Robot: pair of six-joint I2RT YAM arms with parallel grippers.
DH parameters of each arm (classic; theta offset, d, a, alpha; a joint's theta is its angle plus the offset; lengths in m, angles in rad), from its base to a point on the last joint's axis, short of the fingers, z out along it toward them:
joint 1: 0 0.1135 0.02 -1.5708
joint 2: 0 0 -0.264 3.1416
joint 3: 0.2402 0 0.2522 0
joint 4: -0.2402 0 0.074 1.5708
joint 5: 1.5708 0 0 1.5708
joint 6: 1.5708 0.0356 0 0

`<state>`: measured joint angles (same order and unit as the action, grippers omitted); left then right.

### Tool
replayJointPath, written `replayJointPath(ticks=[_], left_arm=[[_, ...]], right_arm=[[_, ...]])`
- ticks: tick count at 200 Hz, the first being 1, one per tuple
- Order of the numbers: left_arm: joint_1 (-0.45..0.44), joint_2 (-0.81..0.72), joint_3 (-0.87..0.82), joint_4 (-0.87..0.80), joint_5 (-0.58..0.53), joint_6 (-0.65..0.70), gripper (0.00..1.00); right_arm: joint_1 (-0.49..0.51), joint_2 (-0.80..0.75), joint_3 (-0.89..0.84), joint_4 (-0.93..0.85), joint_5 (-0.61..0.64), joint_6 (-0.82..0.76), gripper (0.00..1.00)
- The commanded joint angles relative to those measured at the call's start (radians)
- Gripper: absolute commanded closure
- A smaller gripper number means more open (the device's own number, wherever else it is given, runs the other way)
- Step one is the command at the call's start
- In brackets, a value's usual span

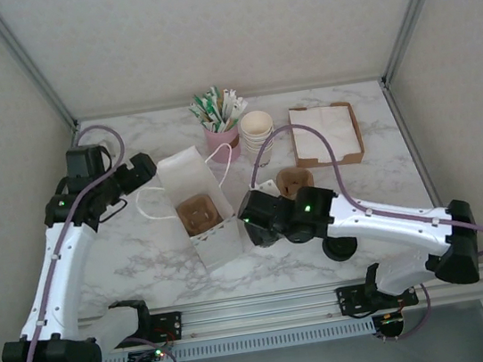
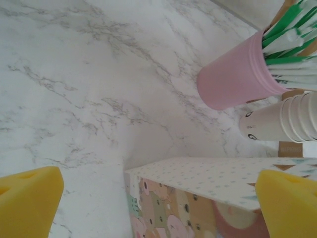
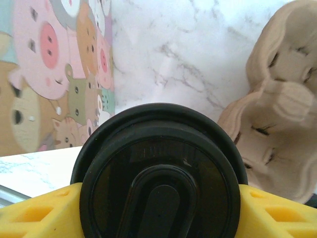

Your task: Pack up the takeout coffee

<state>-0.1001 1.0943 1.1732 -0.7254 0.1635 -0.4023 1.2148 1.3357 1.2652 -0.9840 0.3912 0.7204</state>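
The takeout coffee (image 3: 158, 183) shows its round black lid in the right wrist view, between the two yellow fingers (image 3: 34, 213) of my right gripper (image 3: 158, 210), which is closing on it. From above, that gripper (image 1: 251, 218) hovers just right of the open white paper bag (image 1: 219, 243), and its body hides the cup. A brown pulp cup carrier (image 1: 196, 212) sits inside the bag. My left gripper (image 1: 143, 170) is at the bag's far left corner with its jaws wide open. The bag's dotted flap (image 2: 218, 178) lies beyond its fingertips (image 2: 29, 196), untouched.
A second pulp carrier (image 1: 294, 180) (image 3: 277, 124) lies on the marble table right of the bag. Behind it stand a pink cup of stirrers (image 1: 222, 137) (image 2: 235, 77), a stack of lidless cream cups (image 1: 257, 134) (image 2: 280, 119) and a cardboard tray (image 1: 354, 134).
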Motion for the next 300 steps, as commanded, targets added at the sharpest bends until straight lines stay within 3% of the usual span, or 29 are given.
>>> replayJointPath(ticks=[1,32,73,118,159,240,300], left_arm=[[0.008,-0.002,0.119,-0.067,-0.016,-0.025,0.0],[0.01,0.032,0.202,-0.093,-0.151,-0.054,0.02],[0.085,0.17,0.259,-0.072,-0.162,-0.116,0.1],[0.132,0.369,0.246,-0.058,-0.061,-0.168,0.17],[0.129,0.463,0.17,0.02,0.065,-0.209,0.16],[0.024,0.462,0.003,0.099,0.033,-0.234,0.11],[-0.032,0.35,-0.171,0.175,-0.001,-0.298,0.1]], right_arm=[[-0.007,-0.073,0.075,-0.127,0.088,-0.035,0.32],[-0.007,-0.161,0.133,-0.17,0.144,-0.082,0.34],[-0.007,-0.183,0.257,-0.187,0.166,-0.176,0.37],[0.0,-0.143,0.426,-0.188,0.169,-0.284,0.37],[0.007,-0.097,0.568,-0.157,0.143,-0.377,0.37],[0.03,0.039,0.791,-0.104,0.072,-0.486,0.37],[0.063,0.176,0.906,-0.076,0.027,-0.529,0.37]])
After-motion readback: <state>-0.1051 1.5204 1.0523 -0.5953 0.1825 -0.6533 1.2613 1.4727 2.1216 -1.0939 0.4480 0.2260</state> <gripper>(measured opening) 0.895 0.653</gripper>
